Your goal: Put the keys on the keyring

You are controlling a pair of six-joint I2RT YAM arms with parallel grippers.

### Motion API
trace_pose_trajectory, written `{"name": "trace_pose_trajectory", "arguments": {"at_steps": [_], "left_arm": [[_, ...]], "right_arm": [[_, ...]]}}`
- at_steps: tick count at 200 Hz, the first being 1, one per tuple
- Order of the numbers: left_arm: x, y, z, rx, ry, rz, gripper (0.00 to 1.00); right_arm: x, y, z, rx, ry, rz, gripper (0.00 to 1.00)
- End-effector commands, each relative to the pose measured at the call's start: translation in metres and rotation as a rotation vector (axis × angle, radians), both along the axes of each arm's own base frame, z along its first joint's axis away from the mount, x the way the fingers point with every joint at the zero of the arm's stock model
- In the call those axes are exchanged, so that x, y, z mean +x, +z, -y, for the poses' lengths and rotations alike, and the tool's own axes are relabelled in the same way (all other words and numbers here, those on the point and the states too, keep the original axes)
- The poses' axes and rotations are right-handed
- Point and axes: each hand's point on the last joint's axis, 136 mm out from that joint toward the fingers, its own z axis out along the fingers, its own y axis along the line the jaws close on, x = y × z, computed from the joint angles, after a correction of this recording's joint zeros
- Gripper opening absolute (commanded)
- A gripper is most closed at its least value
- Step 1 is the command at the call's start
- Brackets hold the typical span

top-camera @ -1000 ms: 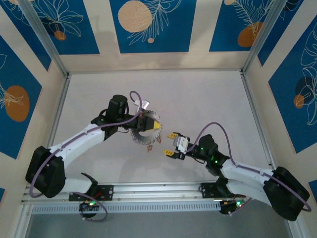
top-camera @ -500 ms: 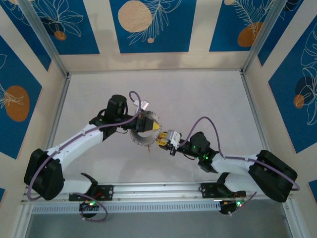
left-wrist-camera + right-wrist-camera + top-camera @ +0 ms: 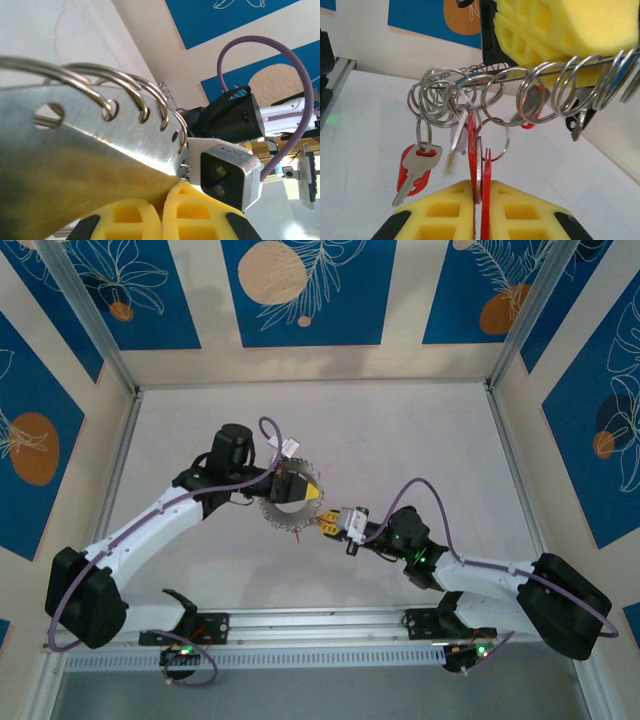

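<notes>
Silvery keyring (image 3: 272, 516) pinched by left pincer (image 3: 310, 494) above tabletop (image 3: 420, 440), right pincer (image 3: 326, 527) just beside it, clamped on red key (image 3: 472, 145) dangling beneath the rim

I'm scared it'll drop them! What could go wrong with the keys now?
The right gripper pinches the red key tag edge-on, so it might slip or twist. The split rings above bunch together; pulling could tangle them. The left gripper holds the keyring by its edge; a tug might tilt it.

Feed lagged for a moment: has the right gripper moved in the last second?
Yes. The right gripper moved left, away from the table's right rail, up to the keyring.
</notes>
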Motion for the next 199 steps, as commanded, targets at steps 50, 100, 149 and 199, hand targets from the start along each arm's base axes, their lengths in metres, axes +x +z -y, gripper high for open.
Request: {"name": "trace_pose_trajectory", "arguments": {"at_steps": [50,100,149,199], "left_arm": [[-0.008,0.031,-0.008,-0.04,-0.036,0.108,0.02],[-0.012,0.038,-0.011,-0.05,-0.055,0.148,0.02],[-0.014,0.038,-0.012,-0.048,-0.055,0.149,0.02],[-0.017,0.041,-0.014,-0.047,-0.059,0.173,0.02]], "right_arm": [[-0.009,-0.007,0.005,-0.034,0.03,0.043,0.26],[-0.01,0.003,0.006,-0.016,0.037,0.053,0.1],[-0.012,0.002,0.001,-0.001,0.064,0.043,0.43],[-0.003,0.013,-0.009,0.037,0.026,0.065,0.32]]}}
